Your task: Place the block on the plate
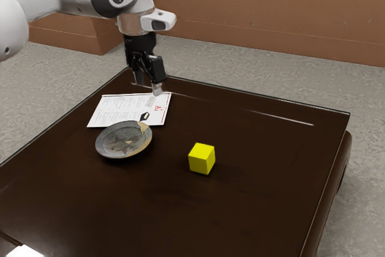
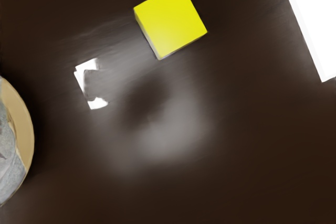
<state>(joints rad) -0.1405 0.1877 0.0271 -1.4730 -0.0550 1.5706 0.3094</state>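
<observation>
Zero items gripped, jaws apart

Gripper (image 1: 148, 87) open, nothing between. Yellow cube (image 1: 201, 158) on tabletop (image 1: 252, 209), well apart from shallow plate (image 1: 124, 140). Likely risks: cube sits askew in wrist view, so a misaligned grip could pinch corners and slip; off-centre release could tip it over the plate's edge. Surface dark brown, glossy; printed sheet (image 1: 123, 108) by plate. Grey floor (image 1: 240, 61), brown wall (image 1: 252, 4) behind.

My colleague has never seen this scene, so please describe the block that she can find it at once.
On the dark table, find the round greyish plate. The block stands apart from it, toward the exterior view's right. It is a plain bright-yellow cube, unlike the patterned plate and the flat, printed white sheet.
</observation>
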